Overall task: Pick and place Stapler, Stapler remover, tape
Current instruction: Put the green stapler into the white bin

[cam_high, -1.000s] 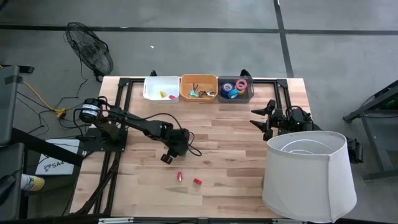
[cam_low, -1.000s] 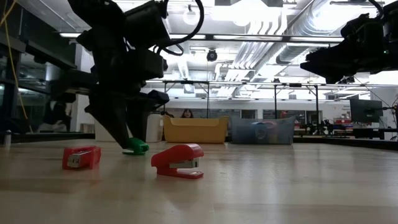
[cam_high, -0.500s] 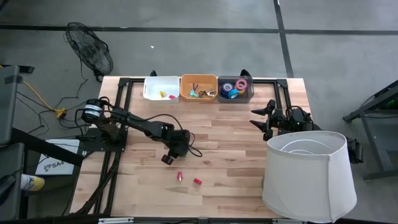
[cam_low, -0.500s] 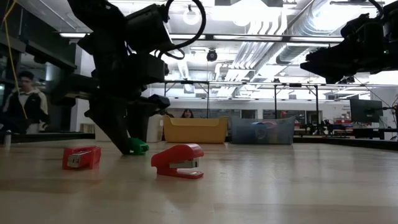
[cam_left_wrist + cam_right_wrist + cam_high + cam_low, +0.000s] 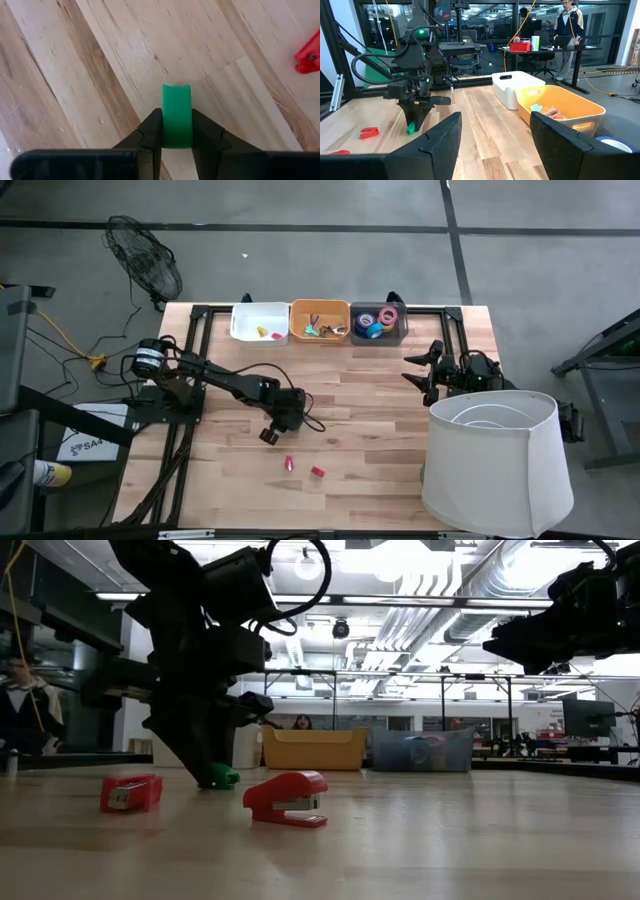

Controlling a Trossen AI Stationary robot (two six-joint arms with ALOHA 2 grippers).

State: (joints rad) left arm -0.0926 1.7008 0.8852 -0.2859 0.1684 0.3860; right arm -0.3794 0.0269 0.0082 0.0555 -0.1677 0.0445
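Sorting stood partly done: tape rolls (image 5: 378, 320) already lay in the grey bin (image 5: 379, 332), other items in the orange bin (image 5: 319, 333) and white bin (image 5: 259, 332). Two red staplers (image 5: 317, 472) remained on the table (image 5: 380, 420). My left gripper (image 5: 177, 131), arm reached low mid-table, pinched a green stapler resting on the wood. My right gripper (image 5: 495, 132) waited spread wide at the table's right edge

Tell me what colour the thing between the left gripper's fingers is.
Green; the left wrist view shows it best.

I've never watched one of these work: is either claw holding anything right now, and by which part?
The left gripper pinches a small green piece by its two flat sides, low on the table. The right gripper is open, holding nothing.
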